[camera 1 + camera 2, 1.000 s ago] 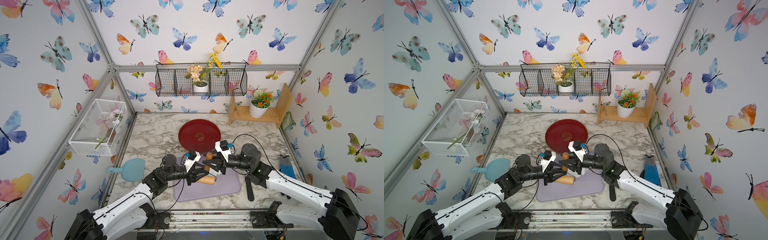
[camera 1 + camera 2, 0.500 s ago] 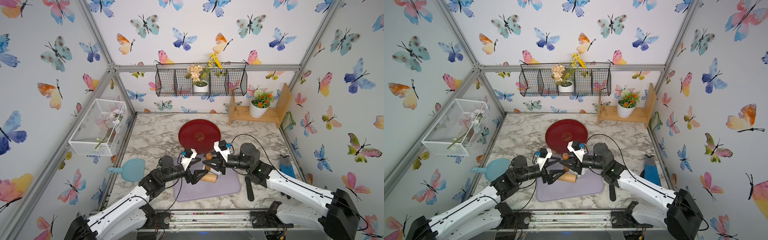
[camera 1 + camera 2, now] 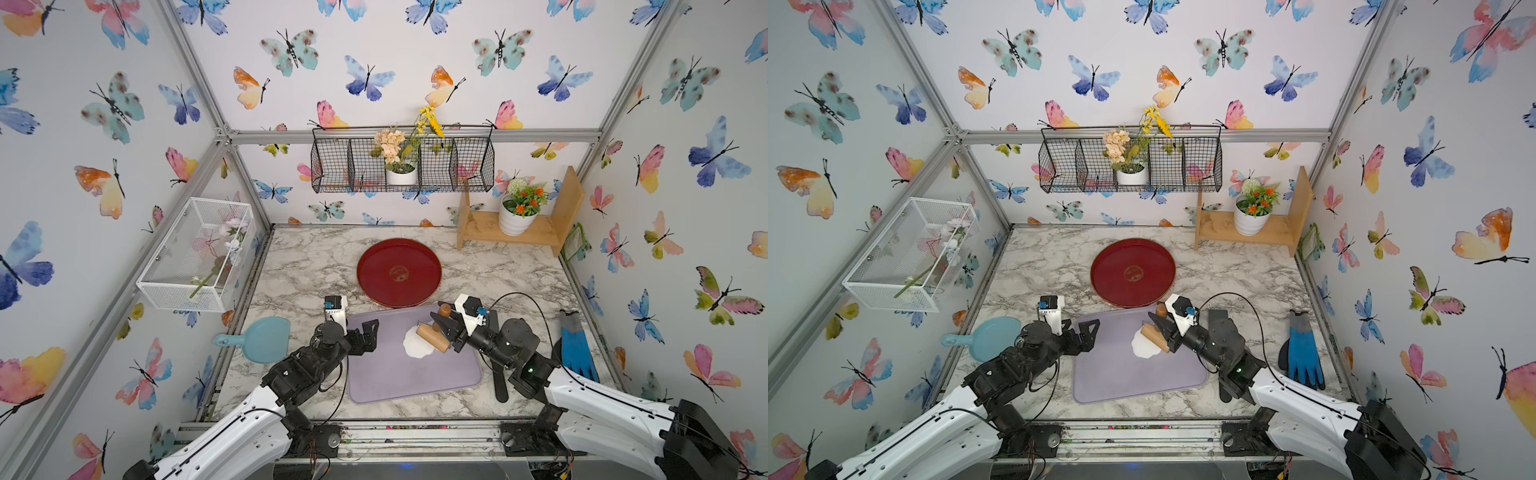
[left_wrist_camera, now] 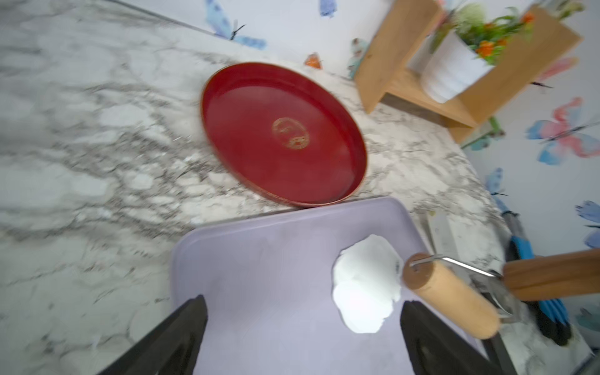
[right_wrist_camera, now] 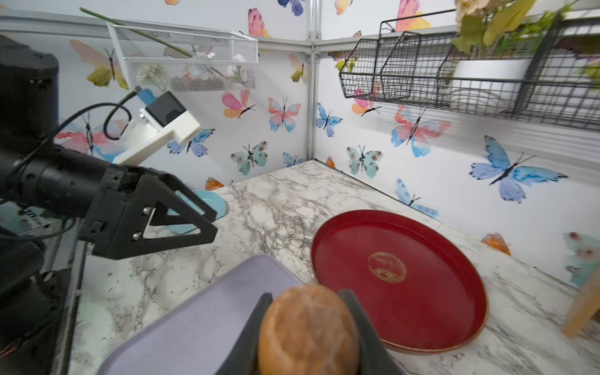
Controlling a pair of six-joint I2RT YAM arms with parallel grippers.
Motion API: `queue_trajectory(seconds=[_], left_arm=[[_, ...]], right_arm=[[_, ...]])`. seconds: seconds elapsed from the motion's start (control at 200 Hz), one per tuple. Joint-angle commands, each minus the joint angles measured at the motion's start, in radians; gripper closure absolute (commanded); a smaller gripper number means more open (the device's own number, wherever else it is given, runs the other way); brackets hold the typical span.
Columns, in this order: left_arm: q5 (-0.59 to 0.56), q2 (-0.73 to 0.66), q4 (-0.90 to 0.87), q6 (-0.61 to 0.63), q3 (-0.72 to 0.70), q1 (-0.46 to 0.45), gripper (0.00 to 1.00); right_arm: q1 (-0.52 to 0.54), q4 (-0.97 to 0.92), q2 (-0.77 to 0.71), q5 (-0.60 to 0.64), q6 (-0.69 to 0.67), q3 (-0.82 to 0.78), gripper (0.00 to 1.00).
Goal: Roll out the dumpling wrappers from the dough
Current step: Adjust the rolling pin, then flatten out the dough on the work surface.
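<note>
My right claw (image 3: 444, 326) clenches the wooden roller (image 3: 433, 337) by its handle at the dough's (image 3: 417, 348) edge — flattened but ragged, red tray (image 3: 399, 272) unfilled — left claw (image 3: 371, 336) spread, empty.

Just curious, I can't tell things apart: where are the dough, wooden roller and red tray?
dough (image 3: 412, 348), in a top view, its bare white edge.
wooden roller (image 3: 433, 337), in a top view, barrel's middle.
red tray (image 3: 378, 266), in a top view, bare floor.

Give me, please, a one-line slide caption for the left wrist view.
Open left pincer above the purple mat; white dough lies beside the wooden roller, red tray beyond.
</note>
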Motion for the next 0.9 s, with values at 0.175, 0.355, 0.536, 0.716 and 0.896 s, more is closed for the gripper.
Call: queue_trajectory(seconds=[0.175, 0.355, 0.536, 0.716, 0.896], left_arm=[[-0.202, 0.033, -0.176, -0.294, -0.082, 0.007, 0.03], [-0.113, 0.057, -0.089, -0.297, -0.163, 0.057, 0.08], [-0.066, 0.081, -0.037, -0.257, -0.187, 0.084, 0.21], [0.011, 0.108, 0.012, -0.207, -0.201, 0.142, 0.35], [0.049, 0.129, 0.045, -0.183, -0.214, 0.181, 0.47]], right_arm=[[-0.002, 0.274, 0.008, 0.049, -0.058, -0.057, 0.98], [-0.005, 0.26, 0.062, -0.042, -0.122, -0.042, 0.98], [-0.065, 0.277, 0.156, -0.196, -0.103, -0.018, 0.98], [-0.101, 0.336, 0.223, -0.239, -0.119, -0.005, 0.98], [-0.12, 0.345, 0.238, -0.235, -0.112, 0.01, 0.98]])
